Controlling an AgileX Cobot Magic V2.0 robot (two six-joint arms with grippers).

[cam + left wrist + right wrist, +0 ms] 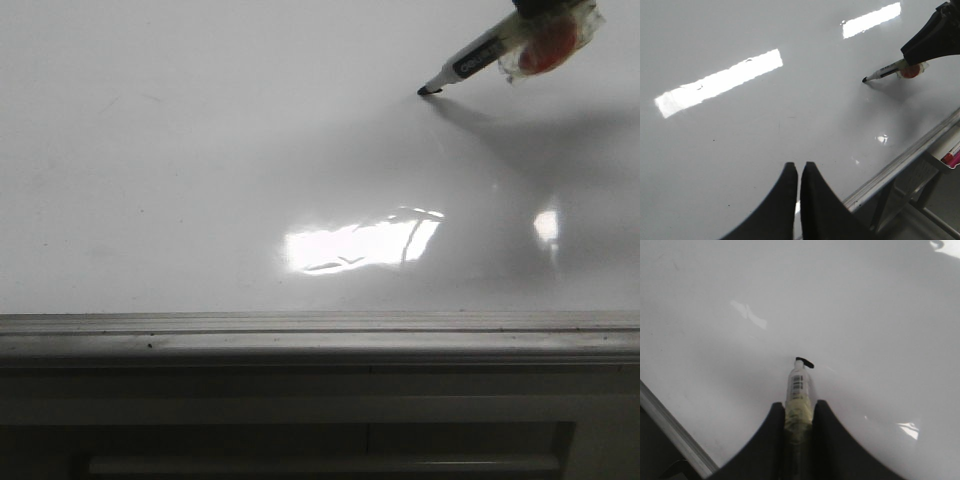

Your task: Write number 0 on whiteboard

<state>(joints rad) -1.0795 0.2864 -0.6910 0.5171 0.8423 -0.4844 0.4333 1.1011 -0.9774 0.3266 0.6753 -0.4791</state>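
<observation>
No number 0 is on the whiteboard (pixel 200 150) yet. From the front its glossy white face is almost bare of ink, with only a bright rectangular glare low in the middle and a grey metal edge strip (pixel 320 335) along the near side. The one mark is a short dark stroke at the marker's tip in the right wrist view.

The marker (pixel 470 62) comes in from the far right corner, tilted steeply, its black tip resting on or just above the board with its shadow meeting it there. The right end effector (pixel 799 412) is clamped on the marker's barrel, which is wrapped in yellowish tape where the fingers pinch it; a patch of clear tape with something orange sits near the grip.

The left end effector (pixel 799 172) hangs over the near part of the board, well apart from the marker, its fingers pressed together and holding nothing.

I judge this to be the very start of the stroke: pen just past its starting point, loop barely begun. The next move calls for steady, light contact while the right arm sweeps the tip round in one closed curve towards the open middle of the board, returning to where it began so the ends join.
</observation>
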